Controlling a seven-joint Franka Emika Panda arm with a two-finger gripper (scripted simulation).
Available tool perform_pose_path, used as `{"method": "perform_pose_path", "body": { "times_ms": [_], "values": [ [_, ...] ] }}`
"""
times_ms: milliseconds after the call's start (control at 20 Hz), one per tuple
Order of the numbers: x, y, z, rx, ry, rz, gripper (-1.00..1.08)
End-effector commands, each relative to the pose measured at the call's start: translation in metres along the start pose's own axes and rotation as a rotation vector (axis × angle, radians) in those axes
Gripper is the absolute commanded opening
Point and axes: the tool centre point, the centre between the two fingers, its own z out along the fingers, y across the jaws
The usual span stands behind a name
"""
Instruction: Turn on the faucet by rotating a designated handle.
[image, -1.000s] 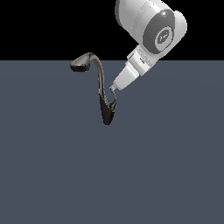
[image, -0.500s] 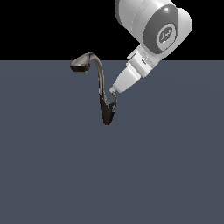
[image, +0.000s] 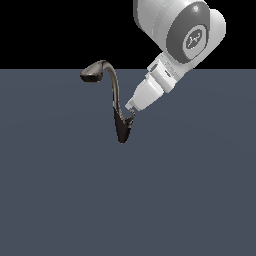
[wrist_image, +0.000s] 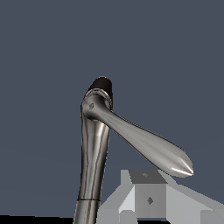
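1. One faucet (image: 119, 117) stands on the flat grey surface (image: 190, 200), its arched neck ending in an oval spout head towards the exterior view's left.
2. Its handle (wrist_image: 148, 146), a tapered silver lever, branches from the dark base.
3. The gripper (image: 132, 113) sits at the free end of the handle; whether its jaws are parted or closed cannot be told.

One faucet (image: 120, 127), comprising one tapered dark base, one arched neck and one oval spout head. One handle (wrist_image: 148, 146) branches from it (a single lever only). One robot arm (image: 175, 37) carries one gripper (image: 131, 114).
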Motion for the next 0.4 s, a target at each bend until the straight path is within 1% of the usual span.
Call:
{"method": "perform_pose_path", "body": {
  "times_ms": [0, 300, 350],
  "values": [
    [0.021, 0.009, 0.001, -0.004, 0.003, 0.017, -1.0],
    [0.057, 0.027, 0.003, -0.013, 0.003, 0.026, -1.0],
    [0.057, 0.027, 0.003, -0.013, 0.003, 0.026, -1.0]
  ]
}}
